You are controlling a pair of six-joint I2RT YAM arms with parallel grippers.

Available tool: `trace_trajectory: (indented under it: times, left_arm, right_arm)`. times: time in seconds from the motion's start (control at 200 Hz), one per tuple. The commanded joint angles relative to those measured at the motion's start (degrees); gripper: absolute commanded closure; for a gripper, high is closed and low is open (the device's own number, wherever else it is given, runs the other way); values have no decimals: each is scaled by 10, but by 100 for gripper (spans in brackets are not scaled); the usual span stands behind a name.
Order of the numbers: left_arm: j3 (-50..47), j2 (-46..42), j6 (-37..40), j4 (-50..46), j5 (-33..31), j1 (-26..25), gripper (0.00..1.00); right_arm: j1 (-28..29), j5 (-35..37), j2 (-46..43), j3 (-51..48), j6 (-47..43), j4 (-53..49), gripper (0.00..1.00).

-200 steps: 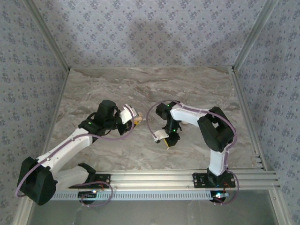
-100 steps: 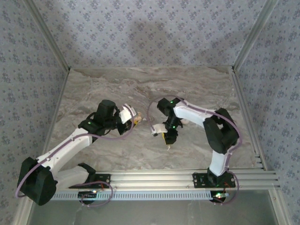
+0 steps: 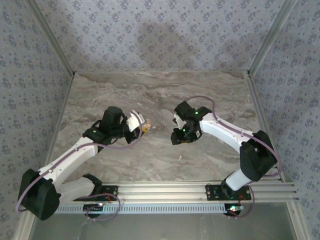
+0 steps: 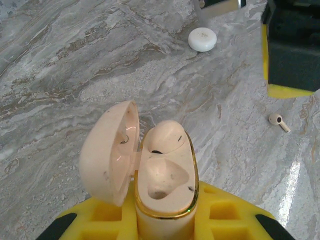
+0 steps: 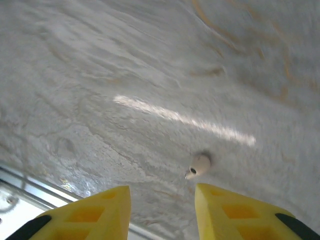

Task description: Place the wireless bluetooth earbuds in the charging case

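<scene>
**Current state.** The left claw [image 4: 165, 212] is clamped on the charging case [image 4: 165, 172]. The lid [image 4: 107, 150] is swung open to one side and the wells face up. The right claw [image 5: 162, 207] has its jaws apart with nothing between them. One earbud [image 5: 199, 165] lies loose on the table [image 4: 65, 60], just ahead of one fingertip rather than in line with the gap. We cannot tell whether either well is already filled.

**Hazards we judge likely:**

1. **Offset approach.** If the right claw descends on its present line, a finger may land on the earbud and flick it away. We would centre the gap over it first.
2. **Slip on closing.** The earbud is small and rounded, and the table looks smooth. It may squirt out from between the closing jaws or end up pinched askew.
3. **Wrong orientation.** A skewed earbud will probably not seat in its well and would sit proud, blocking the lid.
4. **Lid strike.** An approach from the lid side may knock the lid and twist the case in the left claw.
5. **Wrong target.** The white disc [image 4: 202, 39] lying farther off on the table is not part of the task.
</scene>
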Motion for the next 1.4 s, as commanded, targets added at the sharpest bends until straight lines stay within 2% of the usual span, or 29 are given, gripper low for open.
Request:
trace_trajectory:
  times: [0.0, 0.265, 0.455, 0.984, 1.184, 1.394]
  left_arm:
    - [7, -1, 4, 7, 17, 3, 82]
    - [5, -10, 7, 6, 15, 4, 82]
    - [4, -10, 6, 8, 15, 3, 82]
    - [5, -11, 6, 5, 14, 4, 82]
    - [5, -11, 6, 5, 14, 4, 82]
    - [0, -11, 2, 14, 21, 4, 82]
  right_arm:
    - [6, 7, 14, -17, 218, -27, 58]
    - [3, -12, 37, -76, 279, -1, 56]
    - [-2, -27, 45, -102, 294, 46, 60]
    - [-11, -27, 82, -103, 278, 75, 70]
    - [-11, -27, 95, -103, 273, 81, 71]
    - [-15, 5, 72, -101, 254, 80, 78]
